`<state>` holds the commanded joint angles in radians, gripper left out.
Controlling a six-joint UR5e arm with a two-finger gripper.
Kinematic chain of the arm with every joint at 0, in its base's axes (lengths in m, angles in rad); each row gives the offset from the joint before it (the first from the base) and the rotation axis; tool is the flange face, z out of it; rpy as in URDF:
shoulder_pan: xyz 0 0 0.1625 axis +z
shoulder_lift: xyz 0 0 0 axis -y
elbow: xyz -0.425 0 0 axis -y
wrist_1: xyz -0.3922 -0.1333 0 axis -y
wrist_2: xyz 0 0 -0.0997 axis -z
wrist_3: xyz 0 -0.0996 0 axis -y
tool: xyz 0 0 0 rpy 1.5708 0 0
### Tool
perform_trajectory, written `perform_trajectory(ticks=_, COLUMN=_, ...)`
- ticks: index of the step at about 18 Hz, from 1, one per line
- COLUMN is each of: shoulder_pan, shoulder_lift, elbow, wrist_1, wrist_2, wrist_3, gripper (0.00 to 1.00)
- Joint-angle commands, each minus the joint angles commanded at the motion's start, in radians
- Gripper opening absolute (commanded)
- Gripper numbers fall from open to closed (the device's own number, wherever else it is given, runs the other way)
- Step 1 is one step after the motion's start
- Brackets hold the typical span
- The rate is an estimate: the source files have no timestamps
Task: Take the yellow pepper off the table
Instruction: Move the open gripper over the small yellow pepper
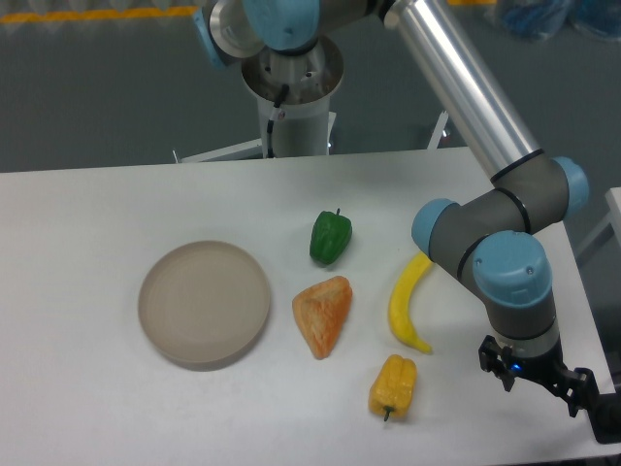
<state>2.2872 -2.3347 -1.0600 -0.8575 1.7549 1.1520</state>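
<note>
The yellow pepper [392,385] lay on the white desk [87,408], close to the front edge, with its dark stem pointing at the front. The gripper [543,381] hung off to the right of it, near the desk's right edge, and did not touch it. The fingers were spread open. A little farther back lay an orange wedge [323,315] and a banana [408,302], one on each side of the pepper. A round tan plate [204,303] sat to the left. Behind the wedge was a green pepper [330,236]. The arm's base [291,87] stood at the back.
</note>
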Motion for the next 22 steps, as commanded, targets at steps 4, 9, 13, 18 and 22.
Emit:
perform_trajectory(ticks=4, shoulder_pan=0.000, shoulder_lift=0.008, elbow=-0.003, wrist_1=0.000, wrist_2=-0.005, wrist_3=0.001, gripper=1.00)
perform_trajectory(ticks=9, shoulder_pan=0.005, shoulder_lift=0.040, elbow=-0.026, wrist_1=-0.003, wrist_2=-0.038, wrist_3=-0.012, gripper=1.00)
perform_trajectory(ticks=13, shoulder_pan=0.006, shoulder_lift=0.110, elbow=-0.095, wrist_1=-0.012, wrist_2=-0.110, wrist_3=-0.124, gripper=1.00)
perform_trajectory(ticks=18, shoulder_pan=0.002, shoulder_lift=0.230, elbow=-0.259, wrist_1=-0.012, wrist_2=-0.246, wrist_3=-0.395, gripper=1.00)
perform_trajectory(ticks=22, shoulder_pan=-0.032, shoulder_lift=0.229, elbow=-0.325, wrist_1=-0.012, wrist_2=-0.270, wrist_3=-0.462, gripper=1.00)
